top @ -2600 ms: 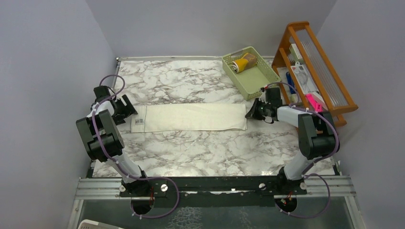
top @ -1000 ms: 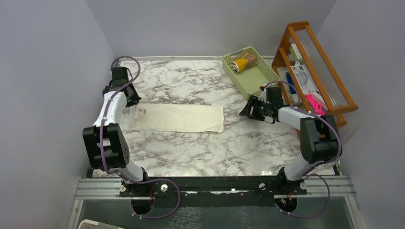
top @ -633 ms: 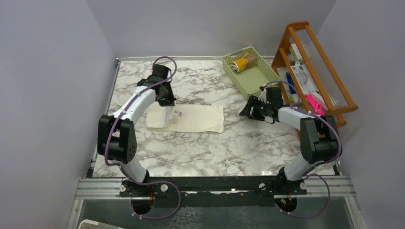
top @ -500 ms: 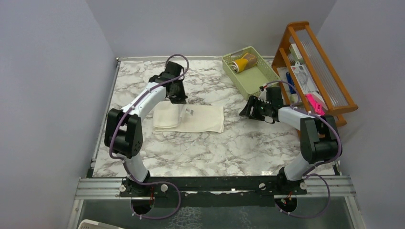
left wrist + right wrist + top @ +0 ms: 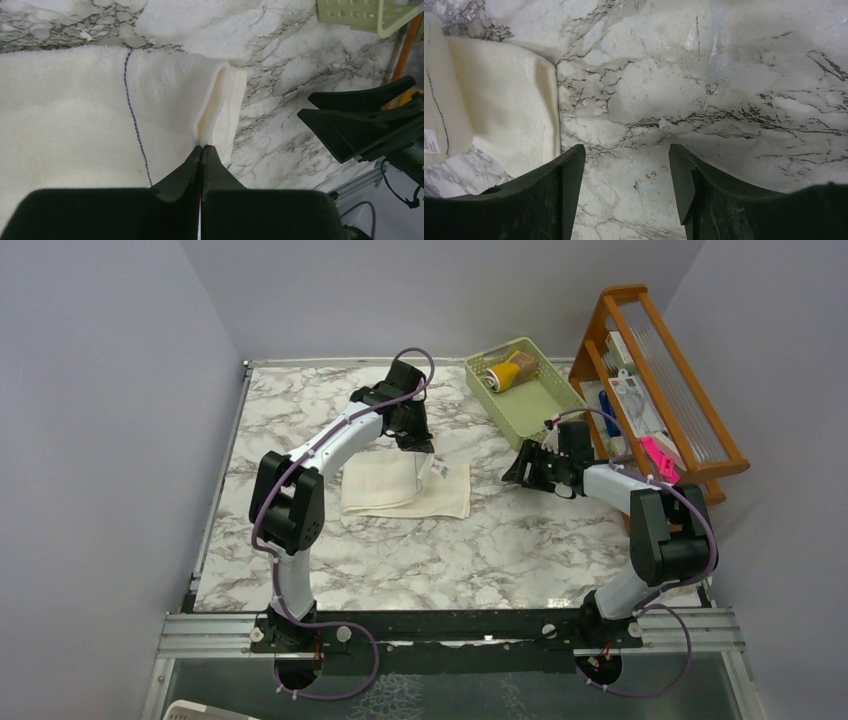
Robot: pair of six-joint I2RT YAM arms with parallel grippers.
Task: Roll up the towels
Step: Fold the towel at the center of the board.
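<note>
A cream-white towel (image 5: pixel 395 488) lies on the marble table, its left part folded over toward the right. My left gripper (image 5: pixel 424 446) holds the lifted end above the towel's right half. In the left wrist view the gripper (image 5: pixel 202 148) is shut on the towel's doubled edge (image 5: pixel 215 107). My right gripper (image 5: pixel 522 470) hovers open just right of the towel, over bare marble. Its wrist view shows the gripper (image 5: pixel 626 170) with nothing between the fingers and the towel's end (image 5: pixel 499 100) to their left. A mustard-yellow rolled towel (image 5: pixel 505 374) and a tan-brown one (image 5: pixel 526 362) sit in the basket.
The pale green basket (image 5: pixel 545 405) stands at the back right. A wooden rack (image 5: pixel 690 370) with small items stands against the right wall. Grey walls close in the table on the left, back and right.
My left gripper has carried the towel's left end up and across to the right, folding the towel over itself to about half its length. The right arm has stayed put.
</note>
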